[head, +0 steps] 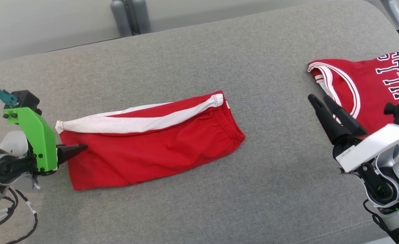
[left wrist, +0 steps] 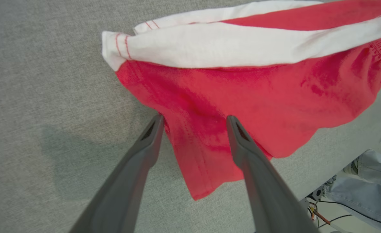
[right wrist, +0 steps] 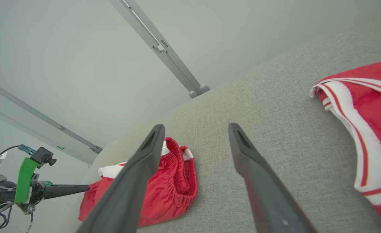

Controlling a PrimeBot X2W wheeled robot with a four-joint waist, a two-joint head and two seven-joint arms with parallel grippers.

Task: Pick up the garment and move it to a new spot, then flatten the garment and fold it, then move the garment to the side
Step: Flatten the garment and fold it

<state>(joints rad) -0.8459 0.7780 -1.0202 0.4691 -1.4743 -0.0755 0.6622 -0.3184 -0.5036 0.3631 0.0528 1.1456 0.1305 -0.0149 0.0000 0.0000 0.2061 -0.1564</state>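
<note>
While the left claw [head: 84, 147] stands with its two dark fingers spread wide, the red shorts [head: 145, 149] lie folded near the middle of the grey fabric-covered surface [head: 199, 67], nearer its left side. In the left wrist view the claw [left wrist: 193, 121] straddles the left hem of the shorts [left wrist: 242, 97]: one fingertip sits at the very edge of the cloth, the other over the red fabric, and nothing is pinched between them. A broad white stripe [head: 135, 120] runs along the far side of the shorts, from the left leg opening to the gathered waistband [head: 231, 123] at the right end. A green bracket [head: 38, 139] sits on the left wrist.

Well apart to the right, the right claw [head: 318, 98] hangs open and empty above bare cloth, just beside a red jersey [head: 372, 91] with white trim and dark lettering. At the lower right of the left wrist view, a person's leg [left wrist: 368, 181] in pale jeans shows beyond the surface's edge.
</note>
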